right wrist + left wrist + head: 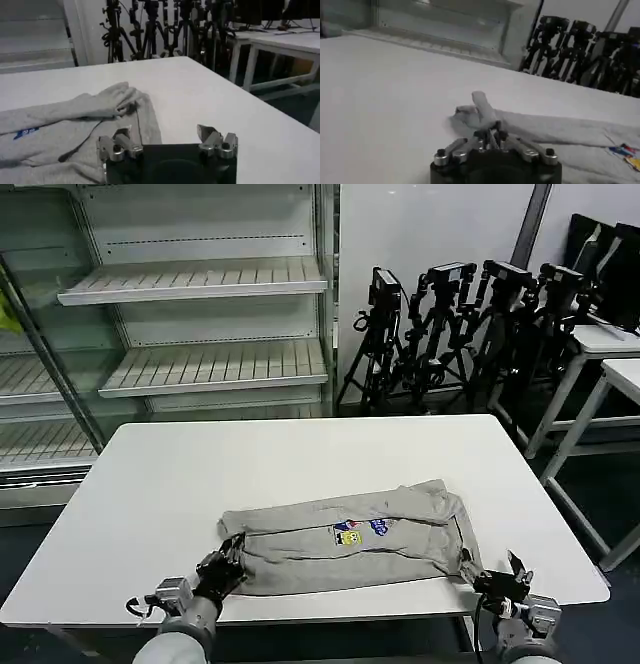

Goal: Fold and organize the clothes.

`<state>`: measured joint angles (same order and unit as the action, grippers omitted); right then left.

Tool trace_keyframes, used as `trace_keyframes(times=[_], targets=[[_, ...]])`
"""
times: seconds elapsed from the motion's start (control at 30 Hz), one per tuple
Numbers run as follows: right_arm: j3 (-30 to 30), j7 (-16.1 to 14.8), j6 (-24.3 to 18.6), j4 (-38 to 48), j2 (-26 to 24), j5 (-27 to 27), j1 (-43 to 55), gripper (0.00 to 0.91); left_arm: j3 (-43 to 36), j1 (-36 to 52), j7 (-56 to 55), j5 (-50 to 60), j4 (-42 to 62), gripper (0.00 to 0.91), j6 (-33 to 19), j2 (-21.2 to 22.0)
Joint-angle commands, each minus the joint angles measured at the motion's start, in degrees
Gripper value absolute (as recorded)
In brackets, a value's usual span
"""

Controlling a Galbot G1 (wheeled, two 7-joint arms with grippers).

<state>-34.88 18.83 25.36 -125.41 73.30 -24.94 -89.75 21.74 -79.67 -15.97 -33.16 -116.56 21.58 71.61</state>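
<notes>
The clothes are one light grey T-shirt (350,539), lying in a long folded strip across the near half of the white table (300,454), its small multicoloured print (352,532) facing up. My left gripper (225,569) is at the strip's near left corner, shut on a pinch of the fabric; in the left wrist view the T-shirt (560,131) bunches up just past the closed gripper (490,136). My right gripper (495,579) stands open at the strip's near right end. In the right wrist view the gripper (165,136) straddles the T-shirt's (60,125) edge.
The table's front edge (330,616) runs just beneath both grippers. Bare tabletop lies beyond and to both sides of the shirt. Behind the table stand empty white shelves (200,284), a row of black tripods (460,324) and other white tables (610,354) at the right.
</notes>
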Motion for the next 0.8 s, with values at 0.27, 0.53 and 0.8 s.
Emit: trace_keyframes(times=[0.27, 0.53, 0.8], targets=[[-0.3, 0.2, 0.0, -0.7, 0.4, 0.0, -0.8, 0.907, 1.2, 0.6, 0.5, -5.0, -1.5, 0.010, -0.6, 0.6], [-0.6, 0.2, 0.0, -1.1, 0.4, -0.2, -0.9, 0.907, 7.9, -2.4, 0.7, -9.6, -4.4, 0.020, -0.5, -2.5], [-0.6, 0.2, -0.1, -1.3, 0.1, -0.8, -0.7, 0.907, 21.0, -4.7, 2.0, -18.4, -3.2, 0.020, 1.0, -8.9]])
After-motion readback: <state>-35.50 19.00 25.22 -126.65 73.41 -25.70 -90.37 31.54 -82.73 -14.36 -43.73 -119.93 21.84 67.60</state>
